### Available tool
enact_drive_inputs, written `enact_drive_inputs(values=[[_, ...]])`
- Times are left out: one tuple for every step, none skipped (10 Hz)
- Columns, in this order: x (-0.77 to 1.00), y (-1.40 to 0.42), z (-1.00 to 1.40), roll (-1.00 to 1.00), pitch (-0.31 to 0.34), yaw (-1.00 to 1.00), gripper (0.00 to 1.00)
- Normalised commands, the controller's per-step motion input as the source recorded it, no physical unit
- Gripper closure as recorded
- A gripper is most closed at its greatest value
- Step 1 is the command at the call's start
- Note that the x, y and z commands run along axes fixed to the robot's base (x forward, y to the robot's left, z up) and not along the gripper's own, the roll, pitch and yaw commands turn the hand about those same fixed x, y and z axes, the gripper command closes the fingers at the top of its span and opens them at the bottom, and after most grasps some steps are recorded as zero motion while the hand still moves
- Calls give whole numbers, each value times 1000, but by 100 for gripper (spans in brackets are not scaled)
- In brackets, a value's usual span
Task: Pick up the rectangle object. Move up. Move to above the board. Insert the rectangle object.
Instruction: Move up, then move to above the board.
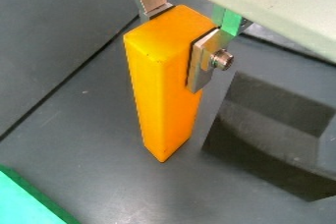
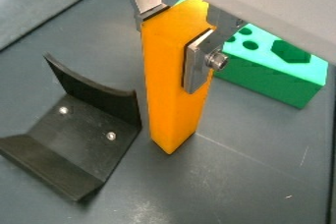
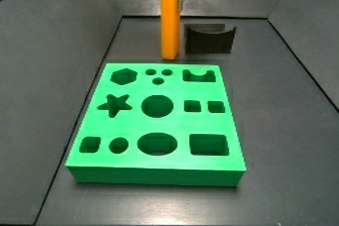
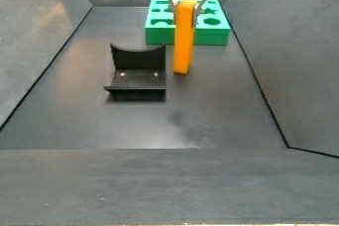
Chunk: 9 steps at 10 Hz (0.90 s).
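The end effector (image 2: 176,33) is clamped on the upper part of the rectangle object (image 2: 172,85), its two flat silver fingers (image 2: 198,61) pressed against opposite faces of the orange block, as both wrist views show; the plates are only as far apart as the block is thick. The rectangle object (image 3: 171,24) stands upright, and in a side view it appears beyond the far edge of the board (image 3: 159,166), near the back of the dark surface (image 3: 284,91). Whether its lower end touches the surface or hangs just above it cannot be told for certain; in a wrist view (image 1: 164,85) a shadow lies close under its lower end. The fixture (image 4: 135,70), a dark U-shaped bracket with two walls joined by a base, stands just beside the block and apart from it. In a side view (image 4: 183,34) the block rises between the fixture and the board (image 4: 159,28). The green board lies flat on the surface, its star, hexagon, round, square and oval cut-outs all open in the side view that looks along its length.
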Motion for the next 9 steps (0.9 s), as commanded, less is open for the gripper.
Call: enact_drive_inputs(values=[[-23, 43, 694, 5, 39, 20, 100], [-15, 29, 546, 9, 52, 12, 100], [-5, 23, 378, 15, 58, 7, 100], [4, 18, 203, 21, 68, 4, 100], [-521, 22, 1000, 240, -38, 80, 100], [-525, 20, 1000, 242, -44, 77, 100], [-500, 8, 1000, 233, -74, 68, 100], [-465, 0, 1000, 193, -62, 52, 100], [-312, -3, 860, 130, -38, 31, 100]])
